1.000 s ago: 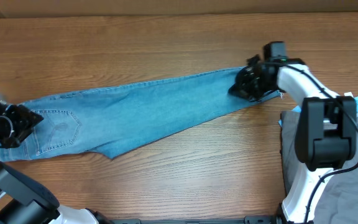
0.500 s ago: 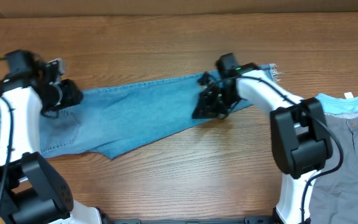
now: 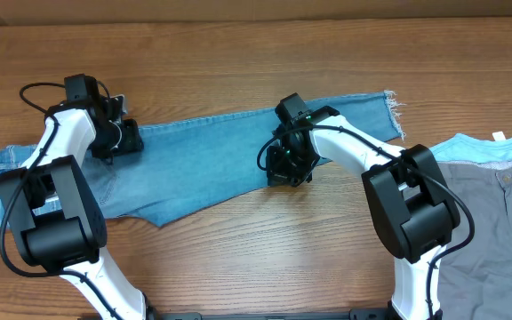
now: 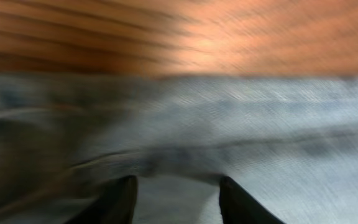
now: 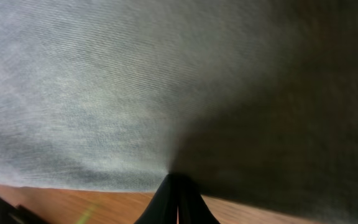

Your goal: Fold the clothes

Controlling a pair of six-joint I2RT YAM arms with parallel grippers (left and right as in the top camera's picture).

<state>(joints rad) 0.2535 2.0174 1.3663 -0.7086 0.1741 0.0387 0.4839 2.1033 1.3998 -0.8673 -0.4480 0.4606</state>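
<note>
On table [image 3: 238,53], jeans [image 3: 212,156] lie long axis left-right; left pincer [image 3: 130,140] parted over waist end, right pincer [image 3: 287,171] closed at mid-leg lower edge, hem [image 3: 389,111] farther right.

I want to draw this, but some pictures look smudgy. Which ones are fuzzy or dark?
Left wrist view: the jeans and table smear sideways, very blurry. Right wrist view: sharper weave, but a dark shadow covers the right side of the picture. Overhead view: clear and evenly lit.
</note>
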